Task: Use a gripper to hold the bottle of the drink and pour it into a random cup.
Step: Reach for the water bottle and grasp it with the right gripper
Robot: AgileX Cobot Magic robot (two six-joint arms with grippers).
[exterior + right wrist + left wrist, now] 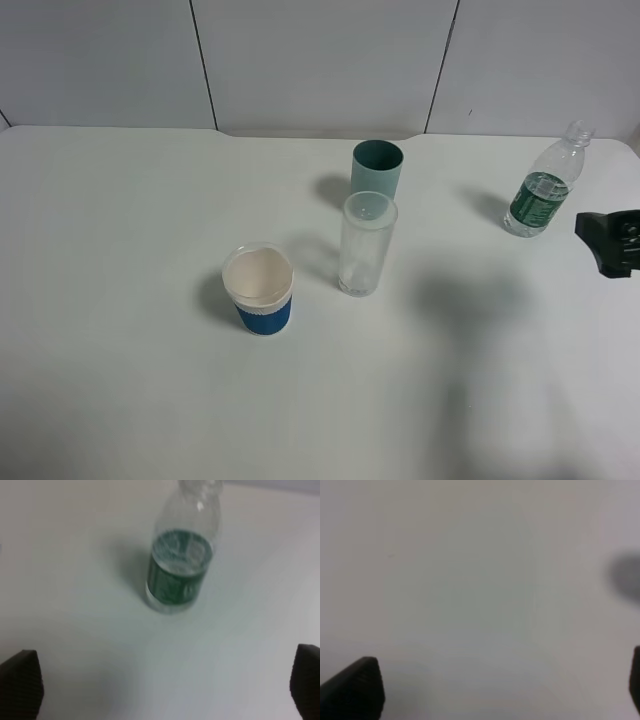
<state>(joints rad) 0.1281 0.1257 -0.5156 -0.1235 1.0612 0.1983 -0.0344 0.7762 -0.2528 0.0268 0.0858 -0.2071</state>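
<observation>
The bottle of the drink [545,185] stood upright and capless, clear with a dark green label, apparently part-filled. The cup [376,172], plain teal, stood upright, well apart to its left. The right gripper [608,240], jaws spread, sat near the bottle without touching it.

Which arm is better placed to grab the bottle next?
Right. The right gripper is open with the bottle standing upright ahead of it; the left gripper faces only bare table.
</observation>
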